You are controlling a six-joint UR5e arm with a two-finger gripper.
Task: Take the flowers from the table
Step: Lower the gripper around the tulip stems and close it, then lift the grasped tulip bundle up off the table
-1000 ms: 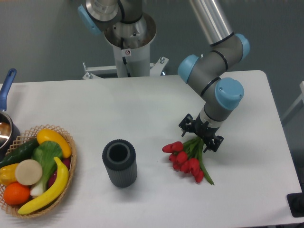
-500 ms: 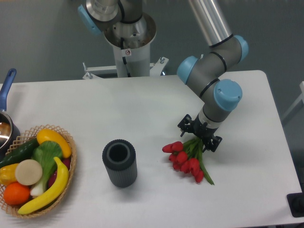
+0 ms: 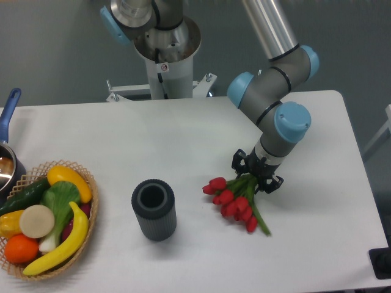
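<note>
The flowers (image 3: pixel 233 201), a small bunch of red tulip buds on green stems, sit right of centre over the white table (image 3: pixel 183 134). The buds point down-left and one long green leaf trails toward the lower right. My gripper (image 3: pixel 255 178) is over the stem end of the bunch, its black fingers closed around the green stems. The bunch looks tilted, with the stem end raised under the gripper; whether the buds touch the tabletop cannot be told.
A dark ribbed cylinder vase (image 3: pixel 154 209) stands upright left of the flowers. A wicker basket (image 3: pixel 91 189) of fruit and vegetables is at the front left edge. A pot with a blue handle (image 3: pixel 8 110) pokes in at the far left.
The gripper's fingers have drawn in on the stems, and the bunch has shifted slightly left and up, its buds and trailing leaf following.
</note>
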